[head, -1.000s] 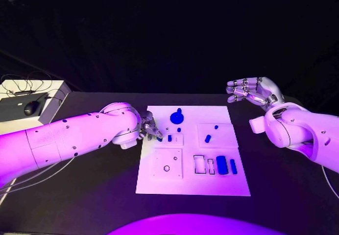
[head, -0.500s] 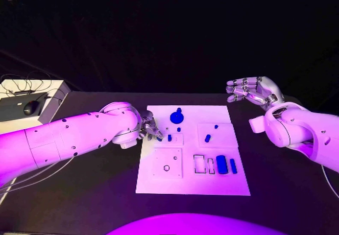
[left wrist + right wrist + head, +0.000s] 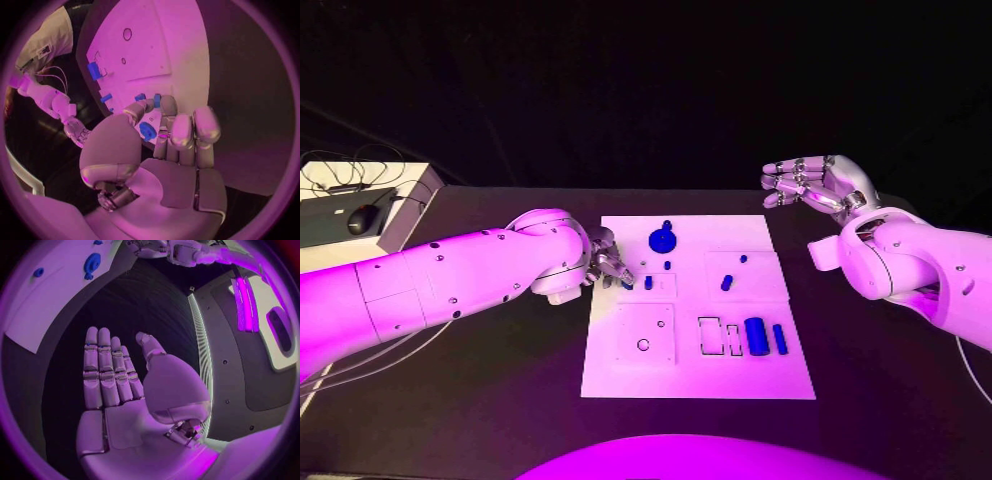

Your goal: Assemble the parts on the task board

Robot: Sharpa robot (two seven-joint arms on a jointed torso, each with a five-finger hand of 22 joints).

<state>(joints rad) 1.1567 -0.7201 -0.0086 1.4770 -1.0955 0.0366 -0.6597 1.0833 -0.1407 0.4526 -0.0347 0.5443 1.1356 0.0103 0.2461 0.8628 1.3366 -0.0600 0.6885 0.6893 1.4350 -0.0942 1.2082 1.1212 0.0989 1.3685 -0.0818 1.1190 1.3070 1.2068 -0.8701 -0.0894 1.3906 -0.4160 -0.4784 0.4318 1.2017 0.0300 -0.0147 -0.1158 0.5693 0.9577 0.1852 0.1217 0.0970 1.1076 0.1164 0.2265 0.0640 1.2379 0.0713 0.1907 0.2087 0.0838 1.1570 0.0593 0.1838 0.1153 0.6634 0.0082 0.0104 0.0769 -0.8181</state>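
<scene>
- The white task board [image 3: 697,375] carries small blue parts [image 3: 756,336], one of them round [image 3: 662,240].
- Left hand [image 3: 607,262]: fingers at the board's edge, grip unclear.
- Right hand [image 3: 816,184]: fingers apart, empty.

- The task board [image 3: 697,380] lies in the middle of the table [image 3: 473,420].
- My left hand [image 3: 606,262] is at its left edge, my right hand [image 3: 815,183] behind its right corner.

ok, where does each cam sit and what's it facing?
Head view: on the robot's head, looking down at the task board; both arms show.
Left wrist view: behind the left robot hand, facing the board's parts.
Right wrist view: behind the right robot hand, open over the black table.
Shared: the round blue part is in all three.
</scene>
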